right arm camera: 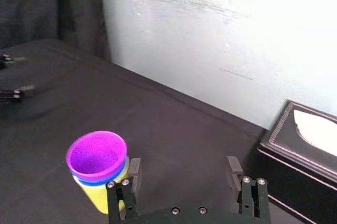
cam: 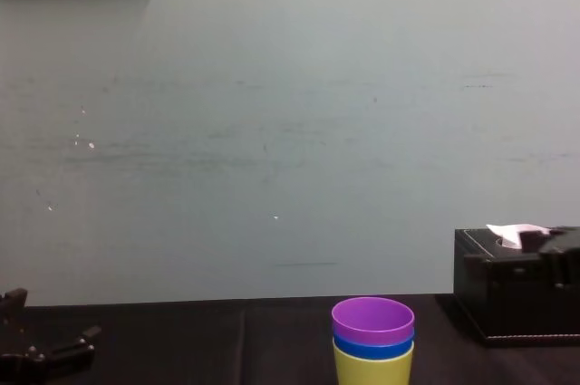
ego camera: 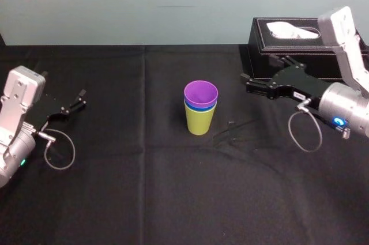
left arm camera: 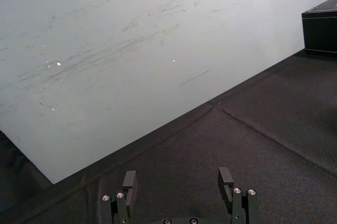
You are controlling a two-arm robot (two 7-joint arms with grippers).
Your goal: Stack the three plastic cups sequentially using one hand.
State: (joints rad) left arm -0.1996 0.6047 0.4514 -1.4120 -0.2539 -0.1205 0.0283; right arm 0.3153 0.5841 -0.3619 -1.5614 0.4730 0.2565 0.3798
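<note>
Head view: the three cups [ego camera: 200, 109] stand nested at the middle of the desk [ego camera: 144, 187], with the yellow-green cup [ego camera: 200, 123] at the bottom, the blue cup [ego camera: 200, 107] showing as a band, and the purple cup [ego camera: 200, 93] on top. Your right gripper [ego camera: 260, 75] hangs off to their right, fingers spread and holding nothing, in front of the tissue box [ego camera: 288, 40] at the far right corner. The left gripper [ego camera: 81, 100] sits idle near the left edge.

Left wrist view: the left gripper [left arm camera: 178, 182] is spread wide over bare cloth.

Right wrist view: the right gripper [right arm camera: 184, 170] gapes, with the cups [right arm camera: 98, 168] just beyond one finger, apart from it.

Chest view: the cups [cam: 372, 341] stand upright, mouths up, long axis vertical, narrowing toward the base.

The stacking looks done to me. So draw your right gripper off sideways toward the right edge, level, fingers wide. Don't brush the rim, since a light stack like that should tip easily. Mind the tissue box behind you.
</note>
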